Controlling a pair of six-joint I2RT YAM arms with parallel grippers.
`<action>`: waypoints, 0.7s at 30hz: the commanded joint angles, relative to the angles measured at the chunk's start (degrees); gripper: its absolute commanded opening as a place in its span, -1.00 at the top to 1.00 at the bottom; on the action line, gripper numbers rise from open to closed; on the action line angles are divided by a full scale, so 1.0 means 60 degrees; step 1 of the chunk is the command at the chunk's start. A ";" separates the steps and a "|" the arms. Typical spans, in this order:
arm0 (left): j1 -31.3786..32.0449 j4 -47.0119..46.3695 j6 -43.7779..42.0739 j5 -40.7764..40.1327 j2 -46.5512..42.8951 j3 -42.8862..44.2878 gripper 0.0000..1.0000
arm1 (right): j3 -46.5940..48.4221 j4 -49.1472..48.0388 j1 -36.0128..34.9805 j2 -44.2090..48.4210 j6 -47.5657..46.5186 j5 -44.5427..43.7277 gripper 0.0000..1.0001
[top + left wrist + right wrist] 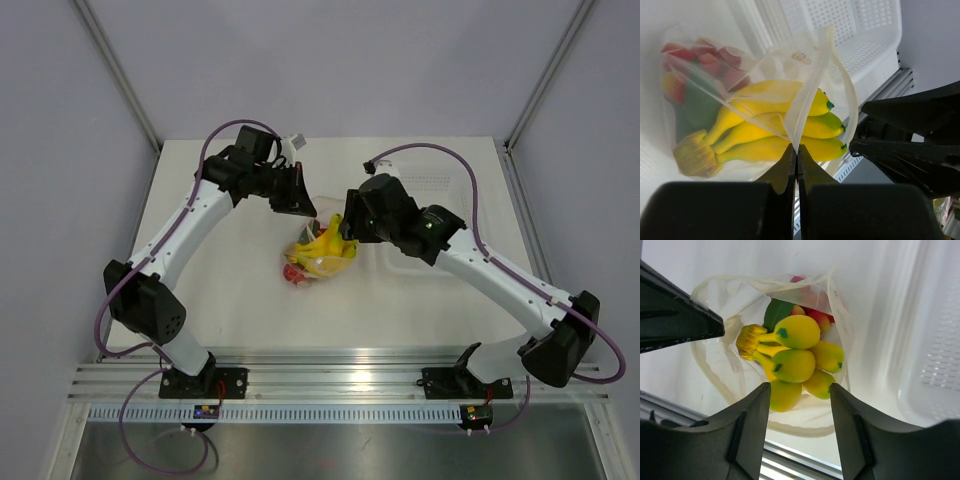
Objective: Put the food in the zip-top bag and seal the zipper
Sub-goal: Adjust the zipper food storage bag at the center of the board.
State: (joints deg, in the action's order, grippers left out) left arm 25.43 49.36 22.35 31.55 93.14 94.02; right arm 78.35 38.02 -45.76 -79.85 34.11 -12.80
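Observation:
The zip-top bag (312,262) stands mouth-up in mid-table with the food inside. Yellow bananas (775,131) fill its mouth, and red strawberries (705,59) with green leaves lie deeper. My left gripper (796,148) is shut on the bag's upper edge (805,100) and holds the mouth up. The zipper (850,95) curves round the open mouth, unpressed. My right gripper (799,387) is open just above the mouth. The bananas (796,362) lie just beyond its tips and the fingers touch nothing. In the top view the left gripper (303,205) and the right gripper (350,228) flank the bag.
A pale perforated tray (440,195) lies right of the bag, under the right arm, and shows behind the bag in the left wrist view (860,40). The aluminium rail (340,380) runs along the table's near edge.

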 commanded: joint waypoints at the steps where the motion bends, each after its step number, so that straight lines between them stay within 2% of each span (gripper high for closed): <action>1: -0.0034 -0.0771 0.0127 0.1215 -0.0202 -0.0186 1.00 | 0.0681 0.0459 -0.0429 0.0536 -0.1257 -0.0987 -0.18; 7: -0.0122 -0.1035 0.0186 0.1436 -0.0260 -0.0450 1.00 | 0.0727 0.0388 -0.0665 0.0213 -0.1657 -0.0900 -0.08; 17: -0.0239 -0.1020 0.0157 0.1538 -0.0289 -0.0538 1.00 | -0.0460 -0.0375 -0.1001 0.0317 -0.0690 0.0199 -0.17; 21: -0.0239 -0.1050 0.0186 0.1597 -0.0304 -0.0523 1.00 | -0.0533 -0.0652 -0.1104 -0.0240 -0.0543 0.0345 -0.06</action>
State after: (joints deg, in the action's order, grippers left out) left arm 24.27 45.84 22.79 38.26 93.14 90.61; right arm 75.59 37.95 -51.59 -79.59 29.30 -12.38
